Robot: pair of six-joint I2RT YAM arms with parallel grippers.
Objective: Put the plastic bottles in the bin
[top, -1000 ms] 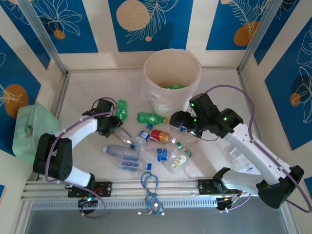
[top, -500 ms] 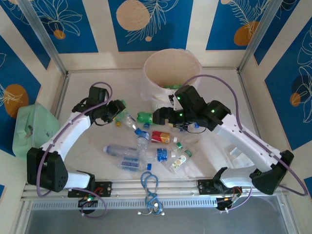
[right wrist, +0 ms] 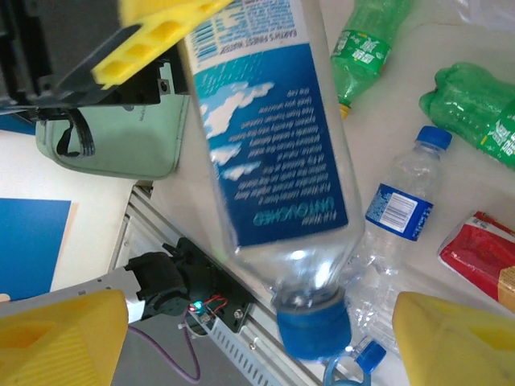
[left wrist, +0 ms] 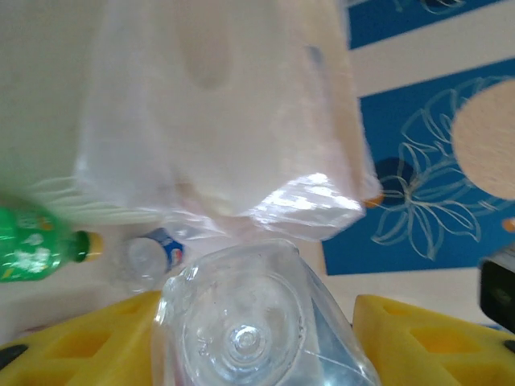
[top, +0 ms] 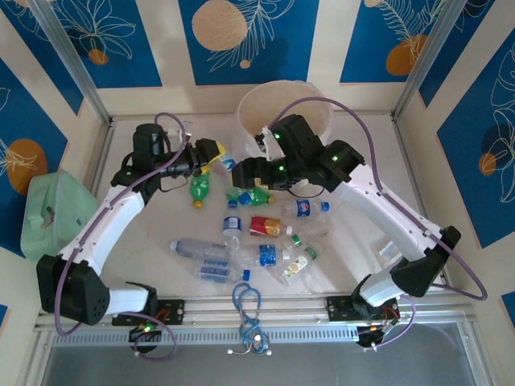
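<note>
Left tool (top: pixel 211 154) clenches a crinkly, blue-labelled clear plastic bottle (right wrist: pixel 273 161); right tool (right wrist: pixel 261 318), blocky yellow fingers (right wrist: pixel 64 338) apart, stands released.

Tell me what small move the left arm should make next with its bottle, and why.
Probably hold the left claw out to the open right fingers and let them close on the bottle before letting go: it clamps the clear blue-labelled bottle, but the bin's lined wall stands ahead of it, so it seems beside the bin, not above it.
</note>
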